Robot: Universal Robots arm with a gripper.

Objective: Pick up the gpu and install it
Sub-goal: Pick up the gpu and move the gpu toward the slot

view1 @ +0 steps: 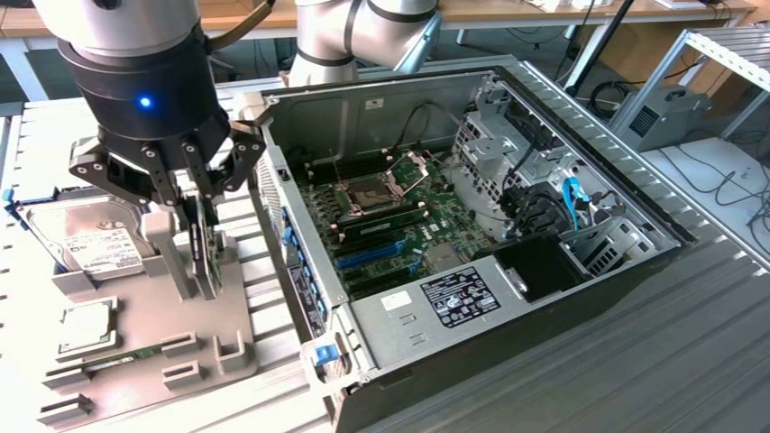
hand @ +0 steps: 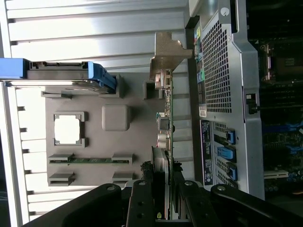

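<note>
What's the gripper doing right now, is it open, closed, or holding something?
The gripper is closed on the thin green circuit-board gpu with a silver end bracket, which stands on edge over the grey plastic tray.

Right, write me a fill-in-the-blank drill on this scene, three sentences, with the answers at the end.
1. The gripper is at the gpu, which stands on ___ in the gray holder.
2. The hard drive on that holder bears a ___ label.
3. The computer case lies with its side ___, so the motherboard shows.

Missing words: edge; white; open.
</note>
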